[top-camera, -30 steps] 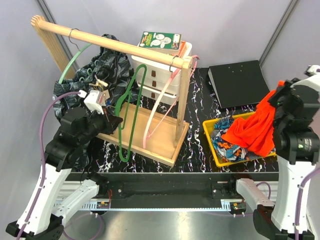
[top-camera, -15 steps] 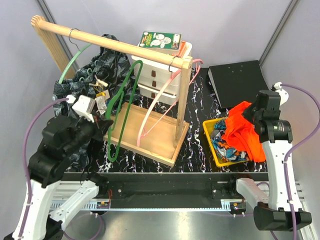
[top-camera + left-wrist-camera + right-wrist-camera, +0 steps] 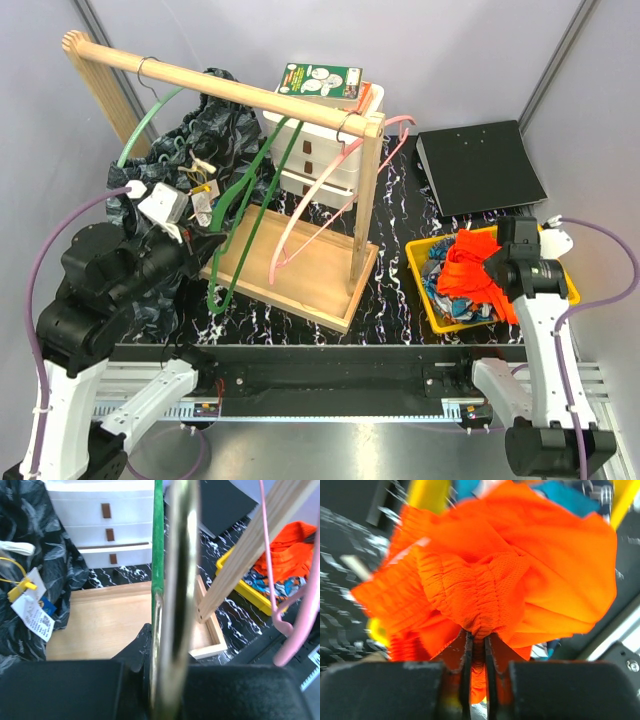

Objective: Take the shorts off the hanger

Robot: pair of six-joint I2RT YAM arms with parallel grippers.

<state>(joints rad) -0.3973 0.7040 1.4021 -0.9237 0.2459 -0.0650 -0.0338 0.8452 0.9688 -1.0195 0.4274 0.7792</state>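
My right gripper [image 3: 497, 262] is shut on the bright orange shorts [image 3: 470, 272], which bunch up over the yellow bin [image 3: 418, 262]; the wrist view shows the waistband pinched between the fingers [image 3: 476, 637]. The blue, orange and white patterned shorts [image 3: 447, 292] lie in the bin under them. The dark navy-grey shorts [image 3: 205, 125] hang at the rack's left end on a mint hanger [image 3: 140, 130]. My left gripper [image 3: 205, 240] is shut on the bare green hanger [image 3: 250, 215], its metal bar [image 3: 180, 555] between the jaws [image 3: 167, 650].
The wooden rack [image 3: 230, 88] stands on a wooden tray base [image 3: 300, 270]. A bare pink hanger [image 3: 320, 205] hangs near its right post. White drawers [image 3: 320, 150] with a box on top stand behind. A black binder [image 3: 480, 165] lies at the back right.
My right arm has come down and brought the orange shorts low into the yellow bin. My left gripper has swung the green hanger's lower end up and to the left.
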